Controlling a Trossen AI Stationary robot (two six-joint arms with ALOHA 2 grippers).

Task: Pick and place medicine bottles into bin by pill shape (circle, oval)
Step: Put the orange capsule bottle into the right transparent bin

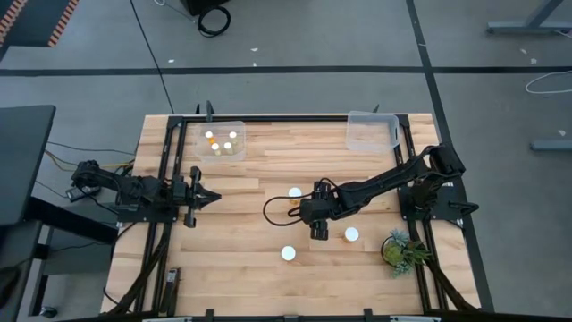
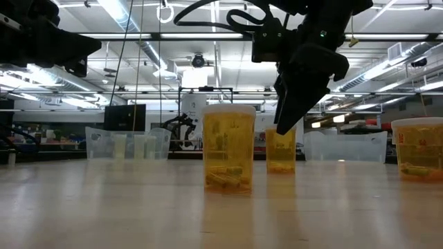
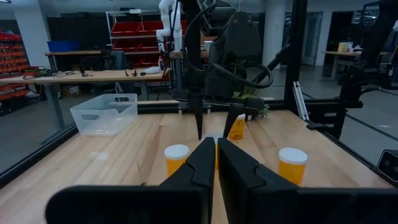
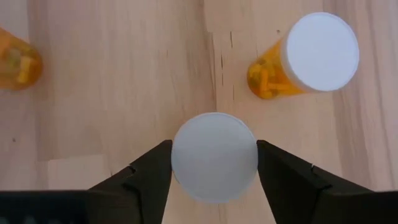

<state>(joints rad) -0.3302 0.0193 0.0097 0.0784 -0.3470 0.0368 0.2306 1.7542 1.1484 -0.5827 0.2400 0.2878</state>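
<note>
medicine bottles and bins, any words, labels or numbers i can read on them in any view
None can be read.
The wide medicine bottle nearest the low camera: faint marks on its amber side, too blurred to read.
The bottle at the right edge: the same, unreadable.
The white cap between the right gripper jaws: blank.
The clear bin: no label visible.

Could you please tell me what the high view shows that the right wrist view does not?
Only the high view shows the two clear bins, the left bin with bottles inside and the right bin, the green plant, and the waiting left gripper, shut. Only the right wrist view shows the right gripper closed on a white bottle cap, its fingers touching both sides, and yellow pills in a neighbouring bottle. Both show loose bottles on the wooden table.
</note>
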